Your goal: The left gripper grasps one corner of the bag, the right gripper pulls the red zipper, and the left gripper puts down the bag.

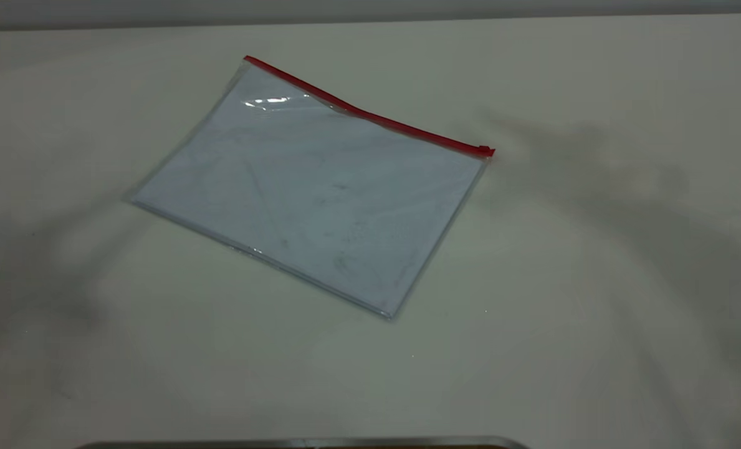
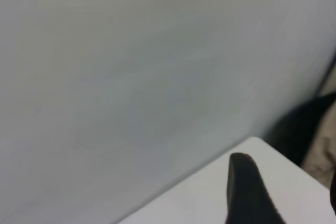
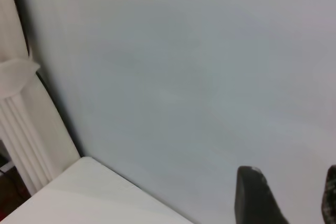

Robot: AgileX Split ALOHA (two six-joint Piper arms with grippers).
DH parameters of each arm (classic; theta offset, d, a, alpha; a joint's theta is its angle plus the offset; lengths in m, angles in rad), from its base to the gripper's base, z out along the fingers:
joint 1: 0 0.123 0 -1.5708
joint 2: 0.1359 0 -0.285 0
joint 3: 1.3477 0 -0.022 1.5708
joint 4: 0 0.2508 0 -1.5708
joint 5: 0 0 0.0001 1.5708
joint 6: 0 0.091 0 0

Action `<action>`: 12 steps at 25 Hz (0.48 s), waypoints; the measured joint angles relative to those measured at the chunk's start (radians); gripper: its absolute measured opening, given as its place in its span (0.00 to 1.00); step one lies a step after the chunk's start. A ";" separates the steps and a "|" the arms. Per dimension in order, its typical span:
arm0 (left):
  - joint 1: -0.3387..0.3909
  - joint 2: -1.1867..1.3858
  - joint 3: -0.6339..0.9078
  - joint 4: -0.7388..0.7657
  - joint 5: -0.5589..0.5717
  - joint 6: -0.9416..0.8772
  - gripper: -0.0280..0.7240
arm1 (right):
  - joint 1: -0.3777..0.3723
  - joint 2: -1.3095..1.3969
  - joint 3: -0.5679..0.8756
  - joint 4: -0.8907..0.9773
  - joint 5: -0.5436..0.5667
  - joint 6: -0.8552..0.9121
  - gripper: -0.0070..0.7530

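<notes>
**Both claws up high, bag waiting flat on the table**

My left gripper [image 2: 294, 192] points at the wall, nowhere near the bag [image 1: 311, 193], which lies flat well below and ahead of it. One finger shows, but the gripper is partly open. My right gripper [image 3: 291, 195] hangs high too, fingers parted, a gap between them. The red zipper [image 1: 370, 115] runs along the bag's far edge, slider at the right-arm end. I'd take the far zip corner opposite the slider, coming in low, and pinch only film.

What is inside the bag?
Through the clear bag, only a flat bluish-white sheet or backing shows; nothing bulky. The zipper looks shut, slider at its right end.
</notes>
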 joint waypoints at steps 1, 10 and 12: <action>0.000 -0.016 0.000 0.031 0.000 -0.016 0.63 | 0.000 -0.036 0.051 -0.002 0.000 -0.001 0.47; 0.000 -0.168 0.221 0.191 0.000 -0.060 0.63 | 0.000 -0.329 0.728 -0.133 0.000 -0.037 0.47; 0.000 -0.205 0.369 0.200 0.000 -0.061 0.63 | 0.000 -0.404 0.895 -0.157 0.000 -0.038 0.47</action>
